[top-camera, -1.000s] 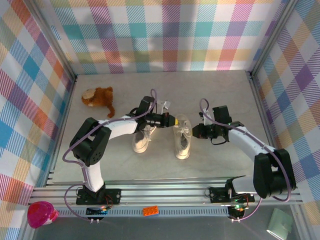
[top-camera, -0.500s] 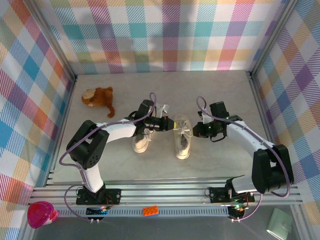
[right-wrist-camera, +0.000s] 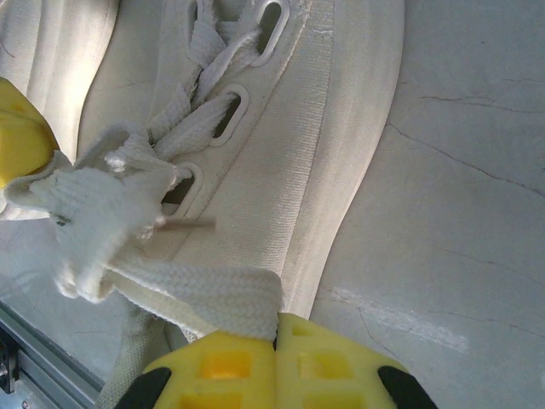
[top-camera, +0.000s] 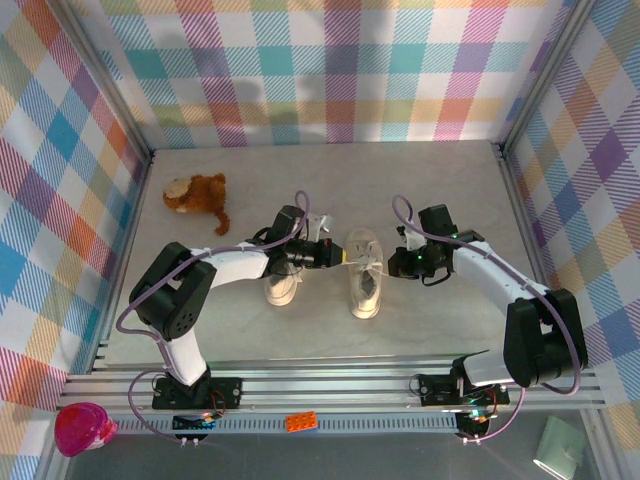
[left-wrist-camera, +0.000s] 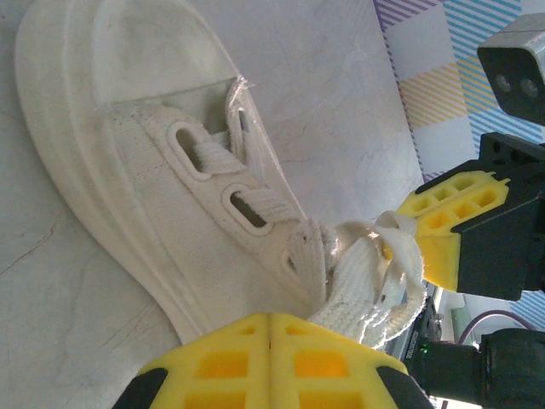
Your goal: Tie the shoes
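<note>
Left end effector (top-camera: 338, 256) backed leftward, pinching flat woven lace (left-wrist-camera: 366, 273), seemingly knotted.

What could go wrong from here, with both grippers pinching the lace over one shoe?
1. The left gripper and right gripper hold the lace only at their fingertips; it may slip out under a pull.
2. Nothing pins the shoe, so pulling could drag or tip it.
3. The left arm crosses over the second shoe and might nudge it.

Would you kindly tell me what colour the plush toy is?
The plush toy is reddish brown with a paler patch, clearest in the top external view.
</note>
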`<state>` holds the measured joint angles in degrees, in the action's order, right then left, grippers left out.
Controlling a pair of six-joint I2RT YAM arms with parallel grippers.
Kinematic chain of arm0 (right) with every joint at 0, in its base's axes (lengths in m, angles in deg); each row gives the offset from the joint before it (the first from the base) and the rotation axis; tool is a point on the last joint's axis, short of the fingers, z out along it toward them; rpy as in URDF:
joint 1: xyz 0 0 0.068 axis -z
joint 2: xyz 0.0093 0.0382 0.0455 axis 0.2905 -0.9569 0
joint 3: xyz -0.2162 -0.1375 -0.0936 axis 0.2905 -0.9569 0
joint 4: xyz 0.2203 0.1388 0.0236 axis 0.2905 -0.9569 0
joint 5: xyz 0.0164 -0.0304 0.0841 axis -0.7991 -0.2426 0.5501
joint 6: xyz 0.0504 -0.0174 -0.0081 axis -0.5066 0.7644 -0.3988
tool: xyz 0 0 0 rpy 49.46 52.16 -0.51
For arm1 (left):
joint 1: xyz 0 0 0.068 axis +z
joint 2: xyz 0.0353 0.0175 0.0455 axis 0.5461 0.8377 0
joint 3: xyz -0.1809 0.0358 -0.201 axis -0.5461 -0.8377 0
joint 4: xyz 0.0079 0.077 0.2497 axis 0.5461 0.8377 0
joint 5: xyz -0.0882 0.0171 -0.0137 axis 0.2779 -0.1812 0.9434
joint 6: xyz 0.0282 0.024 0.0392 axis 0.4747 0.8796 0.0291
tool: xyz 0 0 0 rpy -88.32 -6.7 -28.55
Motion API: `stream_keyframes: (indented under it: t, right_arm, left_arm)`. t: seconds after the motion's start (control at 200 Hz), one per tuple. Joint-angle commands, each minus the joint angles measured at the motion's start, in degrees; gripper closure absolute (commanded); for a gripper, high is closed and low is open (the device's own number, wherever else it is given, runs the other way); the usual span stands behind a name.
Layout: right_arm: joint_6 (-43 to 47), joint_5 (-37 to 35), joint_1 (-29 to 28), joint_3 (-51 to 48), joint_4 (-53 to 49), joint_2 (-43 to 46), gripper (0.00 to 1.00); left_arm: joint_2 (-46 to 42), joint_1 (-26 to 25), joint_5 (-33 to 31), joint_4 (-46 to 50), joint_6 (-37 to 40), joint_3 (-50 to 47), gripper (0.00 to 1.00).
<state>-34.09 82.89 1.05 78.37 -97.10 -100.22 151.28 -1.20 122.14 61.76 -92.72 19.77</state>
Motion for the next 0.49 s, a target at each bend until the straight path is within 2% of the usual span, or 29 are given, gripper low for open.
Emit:
stream_keyframes:
  t: [0.0,0.15,0.21,0.28,0.335,0.415,0.49]
  right_arm:
    - [0.3,-0.3,-0.1,1.5,-1.6,0.1,1.00]
    - [1.8,5.1,-0.2,0.7,0.3,0.6,1.00]
    - [2.5,8.0,-0.2,0.8,1.1,0.8,0.86]
    - [3.0,10.2,-0.2,1.1,1.5,1.1,0.81]
    - [3.0,10.7,-0.1,1.3,1.9,1.5,0.81]
    - [3.0,12.2,-0.1,1.9,1.9,1.0,0.86]
    - [3.5,15.6,-0.2,2.4,2.3,0.3,0.80]
  left_arm:
    - [-2.5,0.5,-0.5,1.2,1.7,-1.0,1.00]
    - [-2.1,0.2,-0.3,0.5,1.4,-0.9,1.00]
    - [-1.7,-0.1,-0.3,0.8,1.5,-0.2,1.00]
    - [-1.4,-0.5,-0.3,1.0,1.6,0.7,1.00]
    - [-1.1,-0.8,-0.4,1.5,1.8,1.5,1.00]
    - [-1.0,-1.1,-0.5,2.6,2.3,2.6,1.00]
    - [-1.2,-1.2,-0.8,3.6,3.0,3.1,1.00]
